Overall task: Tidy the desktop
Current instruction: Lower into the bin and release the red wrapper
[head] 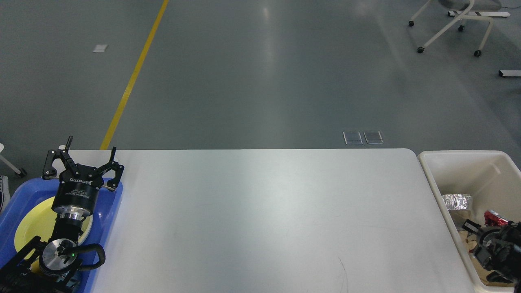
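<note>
My right gripper [482,244] sits dark and partly cut off at the lower right corner inside the cream bin [464,162], its fingers indistinct, hiding most of a red can [494,219]; my left arm covers part of the yellow plate [30,228], and the blue tray [110,207] runs off-frame

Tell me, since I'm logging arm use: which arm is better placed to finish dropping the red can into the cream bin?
The right. Its gripper is already down inside the cream plastic bin, beside the red metal can. The left gripper hangs open over the blue tray, across the white-grey desktop.
</note>
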Robot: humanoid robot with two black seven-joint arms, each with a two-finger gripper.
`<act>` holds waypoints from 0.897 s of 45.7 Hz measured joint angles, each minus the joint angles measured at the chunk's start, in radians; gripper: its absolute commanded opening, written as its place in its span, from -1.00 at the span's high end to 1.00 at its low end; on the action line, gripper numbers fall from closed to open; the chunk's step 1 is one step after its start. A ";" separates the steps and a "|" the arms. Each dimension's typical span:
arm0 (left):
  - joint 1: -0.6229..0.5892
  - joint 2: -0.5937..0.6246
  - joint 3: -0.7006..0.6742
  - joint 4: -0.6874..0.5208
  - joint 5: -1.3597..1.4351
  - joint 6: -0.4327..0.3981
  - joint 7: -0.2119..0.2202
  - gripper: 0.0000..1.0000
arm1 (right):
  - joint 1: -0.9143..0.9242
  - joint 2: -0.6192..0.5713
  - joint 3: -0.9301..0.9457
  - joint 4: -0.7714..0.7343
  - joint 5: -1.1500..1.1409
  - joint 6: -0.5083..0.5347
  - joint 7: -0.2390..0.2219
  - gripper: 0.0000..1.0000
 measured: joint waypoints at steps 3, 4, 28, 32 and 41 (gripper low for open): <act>0.000 0.000 0.000 0.000 0.000 0.000 0.000 -0.93 | -0.001 -0.002 0.000 0.000 0.001 -0.004 0.000 -0.36; 0.000 0.000 0.000 0.000 0.000 0.000 0.000 -0.93 | -0.001 -0.003 0.000 0.000 0.001 -0.007 0.000 -0.68; 0.000 0.000 0.000 0.000 0.000 0.000 0.000 -0.93 | -0.004 -0.008 0.001 0.014 -0.008 -0.143 0.010 -1.00; 0.000 0.000 0.000 0.000 0.000 0.000 0.000 -0.93 | -0.002 -0.009 0.001 0.015 -0.006 -0.143 0.011 -1.00; 0.000 0.000 0.000 0.000 0.000 0.000 0.000 -0.93 | 0.012 -0.011 0.001 0.015 0.000 -0.142 0.012 -1.00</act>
